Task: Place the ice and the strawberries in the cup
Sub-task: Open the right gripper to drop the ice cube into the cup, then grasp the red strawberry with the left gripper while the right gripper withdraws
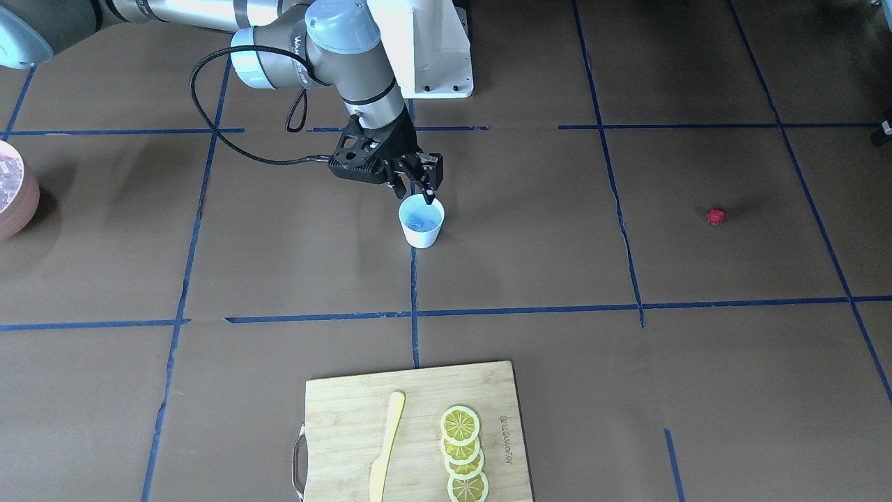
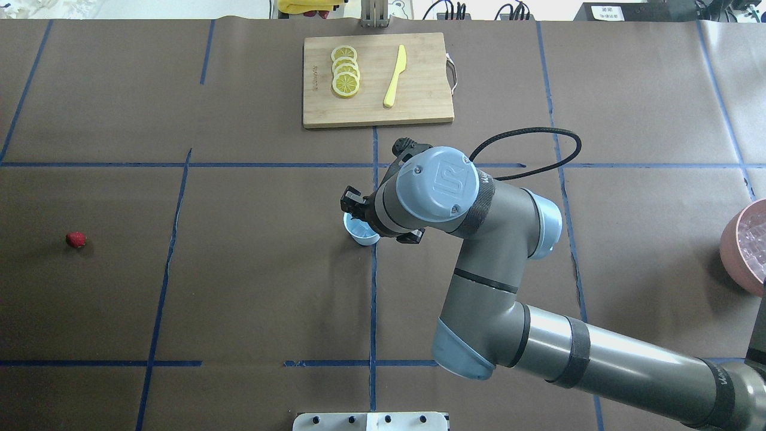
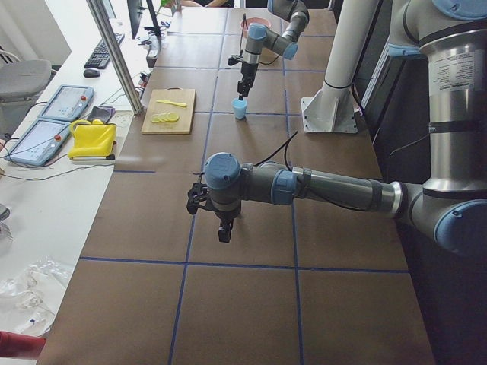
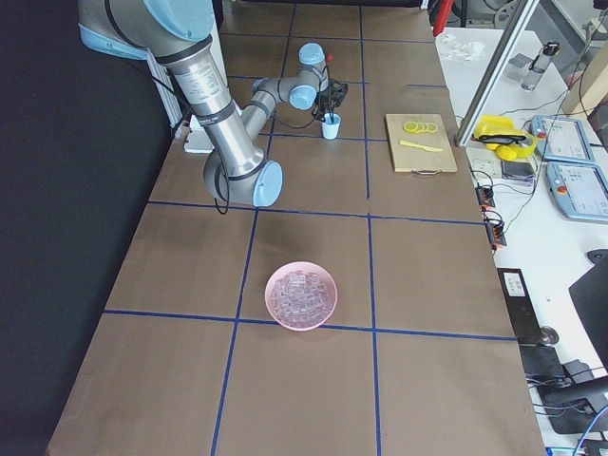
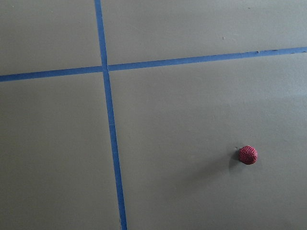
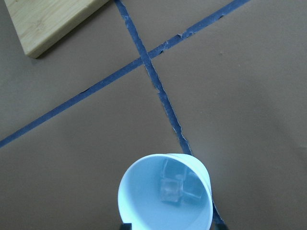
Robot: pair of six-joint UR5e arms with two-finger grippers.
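Note:
The small white cup (image 1: 421, 224) with a pale blue inside stands at the table's middle. It also shows in the overhead view (image 2: 361, 232). Several ice cubes (image 6: 172, 189) lie in it. My right gripper (image 1: 417, 195) hangs just above the cup's rim, open and empty. The red strawberry (image 1: 716, 216) lies alone on the brown table, far from the cup. It shows in the overhead view (image 2: 76, 239) and in the left wrist view (image 5: 248, 155). My left gripper (image 3: 222, 234) points down over the table; I cannot tell whether it is open.
A pink bowl (image 4: 275, 309) full of ice (image 4: 302, 294) stands at the robot's right end of the table. A wooden cutting board (image 1: 341, 418) at the far side carries lemon slices (image 1: 463, 453) and a yellow knife (image 1: 387, 446). Blue tape lines cross the table.

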